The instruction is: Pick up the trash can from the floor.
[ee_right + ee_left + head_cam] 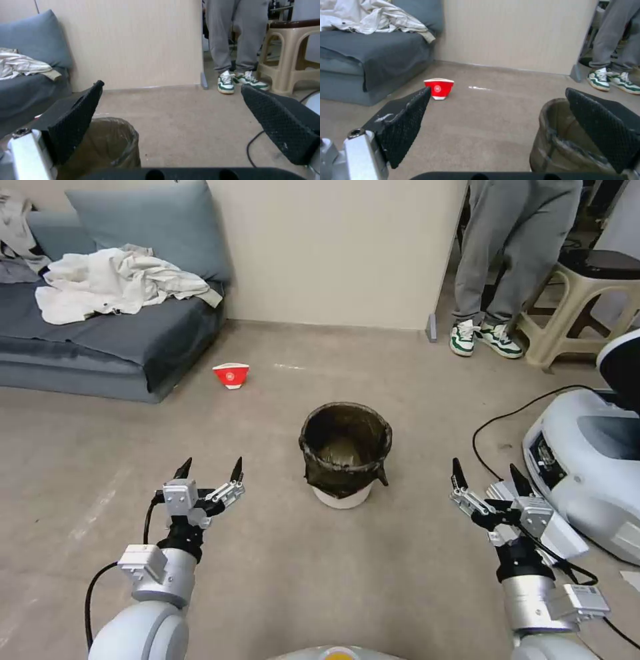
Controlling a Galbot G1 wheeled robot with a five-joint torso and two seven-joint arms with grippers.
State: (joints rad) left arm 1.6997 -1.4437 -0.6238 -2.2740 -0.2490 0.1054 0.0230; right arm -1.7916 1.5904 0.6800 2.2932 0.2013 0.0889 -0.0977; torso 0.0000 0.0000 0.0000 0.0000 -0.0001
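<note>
The trash can (345,455) stands upright on the floor (267,553) straight ahead of me, between my two arms and a little farther out than either. Its dark bag is folded over the rim, and the white base shows below the bag on the near side.

My left end effector (209,471) hangs above the floor to the left of the trash can, well apart from it, with its fingers spread and nothing between them. My right end effector (485,474) hangs to the right of the trash can, also apart from it, fingers spread wide and empty.

Farther off on the left a small red-and-white paper bowl (231,375) sits on the floor just beside the near corner of a grey-blue sofa (100,340), which has a pale cloth (113,280) heaped on its seat. A black cable (507,417) curls over the floor at the right, near a white machine (587,467).
</note>
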